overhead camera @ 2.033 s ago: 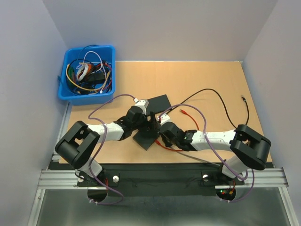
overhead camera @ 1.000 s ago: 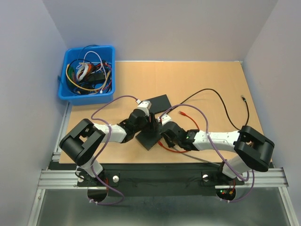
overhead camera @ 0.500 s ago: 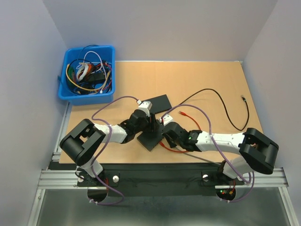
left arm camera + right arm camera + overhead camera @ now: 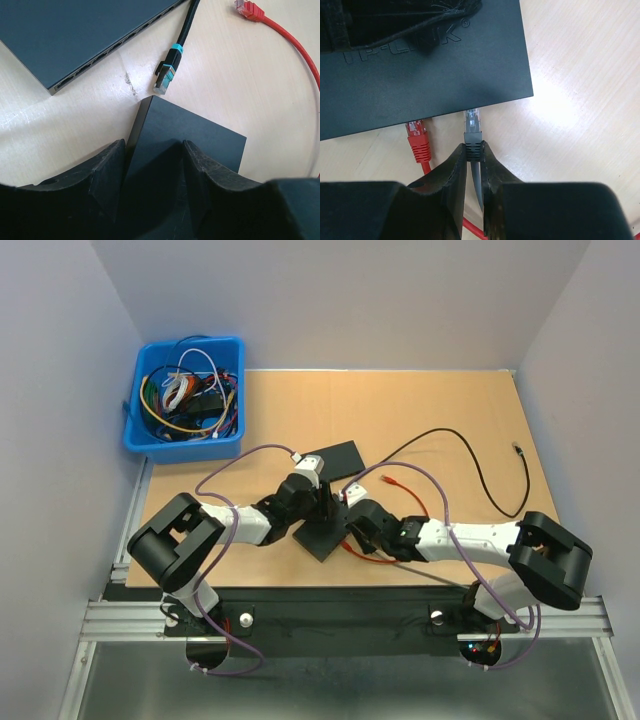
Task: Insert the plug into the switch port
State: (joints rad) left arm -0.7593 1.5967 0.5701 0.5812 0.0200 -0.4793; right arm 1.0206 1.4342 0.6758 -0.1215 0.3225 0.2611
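The black TP-LINK switch [image 4: 318,537] [image 4: 420,70] lies at the near middle of the table. My right gripper [image 4: 473,147] [image 4: 352,525] is shut on the grey plug [image 4: 472,131]. The plug's clear tip points at the switch's near edge and just reaches it. A red plug [image 4: 417,136] sits at that same edge, left of the grey one. My left gripper [image 4: 154,145] [image 4: 322,502] stands astride the switch [image 4: 200,145]. Its left finger runs along the switch's left edge and its right finger is over the top face. Whether they clamp it does not show.
A second, flatter black switch [image 4: 335,456] [image 4: 75,35] lies just beyond, ports facing a loose black cable with a teal plug [image 4: 167,75]. A red cable [image 4: 280,30] loops to the right. A black cable [image 4: 480,465] crosses the right half. A blue bin [image 4: 230,344] of cables stands far left.
My left arm has shifted slightly right with its jaws narrowing over the switch. The right arm has shifted slightly right, keeping the grey plug at the switch's edge.
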